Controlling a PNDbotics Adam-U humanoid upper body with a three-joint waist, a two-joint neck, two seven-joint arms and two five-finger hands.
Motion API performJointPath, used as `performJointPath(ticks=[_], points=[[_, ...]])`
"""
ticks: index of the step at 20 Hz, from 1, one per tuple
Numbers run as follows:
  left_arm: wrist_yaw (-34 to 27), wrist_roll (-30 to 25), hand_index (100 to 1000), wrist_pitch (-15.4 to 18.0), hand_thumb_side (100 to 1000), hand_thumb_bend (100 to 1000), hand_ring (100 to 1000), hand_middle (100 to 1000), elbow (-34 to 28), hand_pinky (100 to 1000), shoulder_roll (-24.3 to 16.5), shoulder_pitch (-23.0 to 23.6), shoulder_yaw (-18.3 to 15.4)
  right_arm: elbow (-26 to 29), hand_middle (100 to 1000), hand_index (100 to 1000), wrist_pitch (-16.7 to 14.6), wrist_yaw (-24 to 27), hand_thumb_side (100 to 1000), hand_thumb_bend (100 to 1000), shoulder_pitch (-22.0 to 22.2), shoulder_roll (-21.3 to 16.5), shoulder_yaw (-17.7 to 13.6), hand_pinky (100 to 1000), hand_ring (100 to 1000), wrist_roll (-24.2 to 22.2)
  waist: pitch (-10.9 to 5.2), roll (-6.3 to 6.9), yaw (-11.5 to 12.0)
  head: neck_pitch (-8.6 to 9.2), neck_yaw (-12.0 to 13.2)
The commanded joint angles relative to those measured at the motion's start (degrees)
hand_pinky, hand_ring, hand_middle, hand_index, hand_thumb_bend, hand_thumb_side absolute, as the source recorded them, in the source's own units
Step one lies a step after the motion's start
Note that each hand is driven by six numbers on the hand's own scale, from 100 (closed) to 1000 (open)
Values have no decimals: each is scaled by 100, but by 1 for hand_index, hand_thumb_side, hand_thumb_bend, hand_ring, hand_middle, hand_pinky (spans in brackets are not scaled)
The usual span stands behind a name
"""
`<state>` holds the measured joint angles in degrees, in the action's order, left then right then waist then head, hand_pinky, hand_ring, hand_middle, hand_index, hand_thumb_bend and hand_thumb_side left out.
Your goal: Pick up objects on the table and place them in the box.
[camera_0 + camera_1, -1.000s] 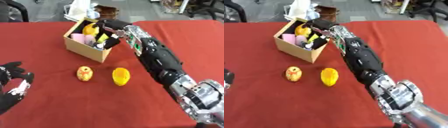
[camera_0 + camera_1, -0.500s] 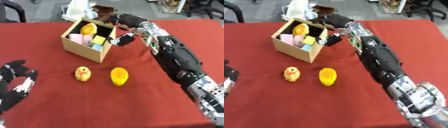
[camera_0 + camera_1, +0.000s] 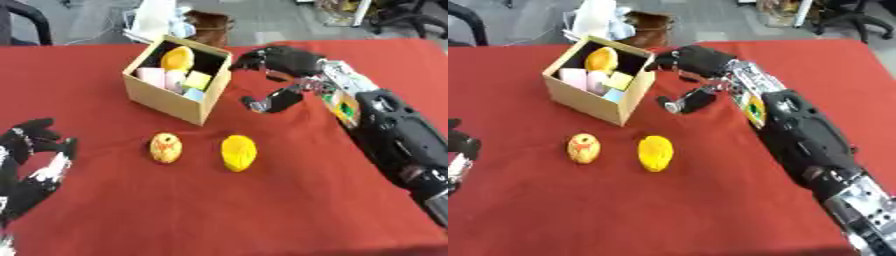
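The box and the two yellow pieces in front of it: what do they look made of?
The box looks like plain cardboard: matte tan walls, thin edges, open top. The bumpy yellow piece and the orange-streaked one look like moulded plastic or foam toy fruit, with even colour and little shine; which of the two cannot be told. They lie on a red cloth, soft and slightly creased.

2 yellow fruits (image 3: 238, 152) before filled box (image 3: 169, 98).

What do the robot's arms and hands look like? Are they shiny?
The right arm is bulky and mostly black, with a silver, shiny metal joint near the bottom corner and a small yellow-green marking on the forearm. Its right hand has black fingers and a thumb with a silvery tip. The left hand is black too, with pale patches.
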<state>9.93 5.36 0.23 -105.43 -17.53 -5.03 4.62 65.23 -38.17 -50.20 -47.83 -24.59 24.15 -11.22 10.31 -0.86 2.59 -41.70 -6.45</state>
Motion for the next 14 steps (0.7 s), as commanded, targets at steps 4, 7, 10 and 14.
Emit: performJointPath(ticks=[4, 7, 10, 14], points=[[10, 8, 774, -3, 449, 421, 561, 562, -15, 712, -76, -43, -55, 603, 757, 894, -73, 674, 525, 100, 162, -212, 475, 777, 742, -626, -116, -16, 3, 42, -5], [11, -2, 774, 2, 449, 420, 561, 563, 1, 712, -78, -50, -48, 668, 761, 896, 10, 1006, 511, 100, 188, -214, 678, 780, 747, -957, -116, -16, 11, 38, -17], [12, -9, 774, 5, 450, 419, 561, 563, 3, 713, -79, -54, -44, 662, 763, 896, 105, 1314, 496, 100, 174, -225, 845, 783, 752, -1268, -112, -16, 26, 40, -22], [12, -14, 774, 6, 451, 418, 561, 563, 3, 713, -80, -58, -39, 600, 779, 905, 167, 1400, 468, 113, 174, -191, 958, 794, 768, -1707, -104, -22, 39, 41, -26]])
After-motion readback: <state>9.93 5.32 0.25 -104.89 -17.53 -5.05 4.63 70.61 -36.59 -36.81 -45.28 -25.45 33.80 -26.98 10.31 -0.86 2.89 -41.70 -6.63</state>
